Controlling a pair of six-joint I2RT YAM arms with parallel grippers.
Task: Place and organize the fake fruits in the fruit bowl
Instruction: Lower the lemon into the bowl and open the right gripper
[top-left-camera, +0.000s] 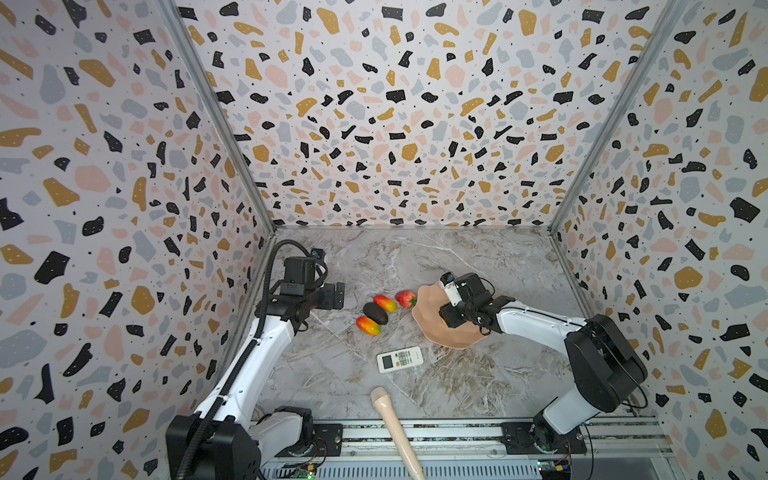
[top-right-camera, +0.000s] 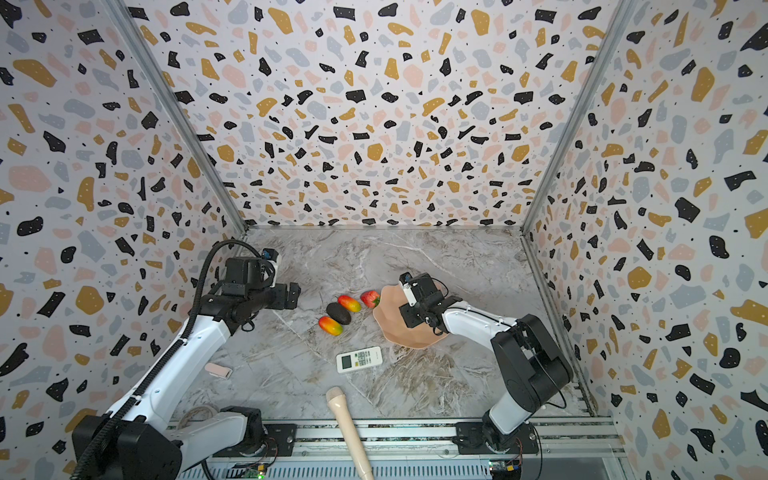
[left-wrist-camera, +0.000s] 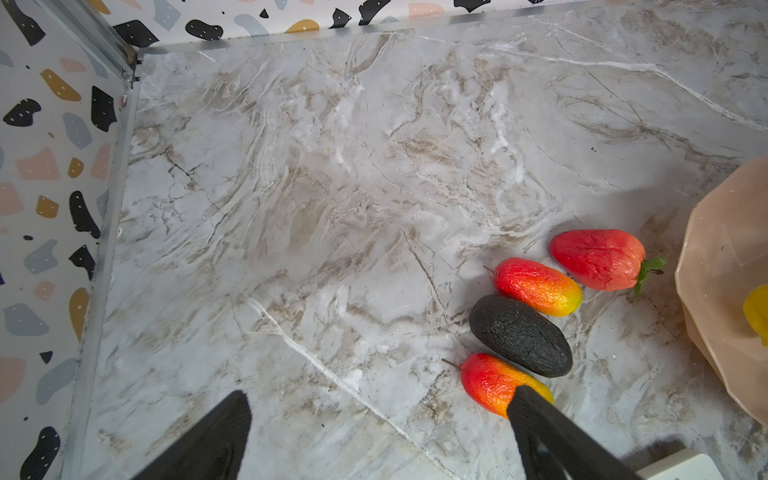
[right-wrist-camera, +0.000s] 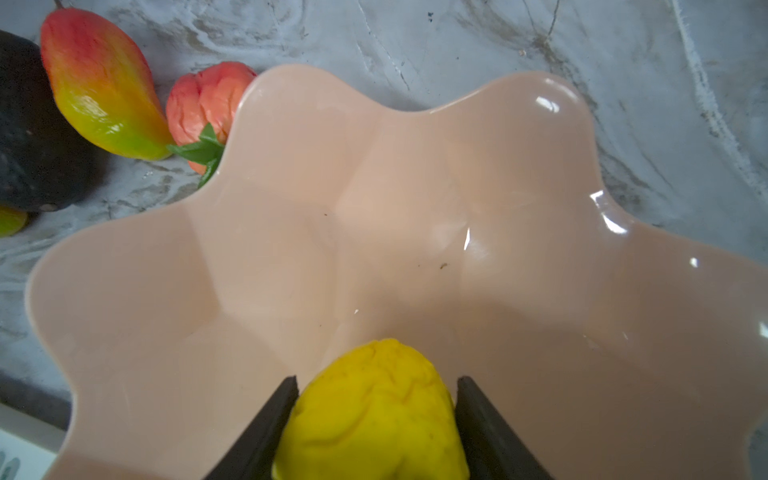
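Observation:
The pale-pink scalloped fruit bowl (top-left-camera: 428, 309) (right-wrist-camera: 374, 208) sits right of centre on the marble top. My right gripper (top-left-camera: 451, 316) (right-wrist-camera: 377, 380) hangs over the bowl's inside, shut on the bumpy yellow citrus (right-wrist-camera: 374, 411). Left of the bowl, on the table, lie the strawberry (top-left-camera: 405, 299), two mangoes (top-left-camera: 385, 303) (top-left-camera: 368, 325) and the blackish avocado (top-left-camera: 375, 313) between them. My left gripper (top-left-camera: 336, 295) (left-wrist-camera: 380, 397) is open and empty, raised to the left of the fruits. One of its fingertips (left-wrist-camera: 523, 405) overlaps the nearer mango (left-wrist-camera: 486, 380) in the left wrist view.
A white remote control (top-left-camera: 400, 359) lies in front of the bowl. A long beige stick (top-left-camera: 395, 428) reaches over the front rail. A small pink object (top-right-camera: 218, 370) lies by the left arm. Patterned walls close in three sides.

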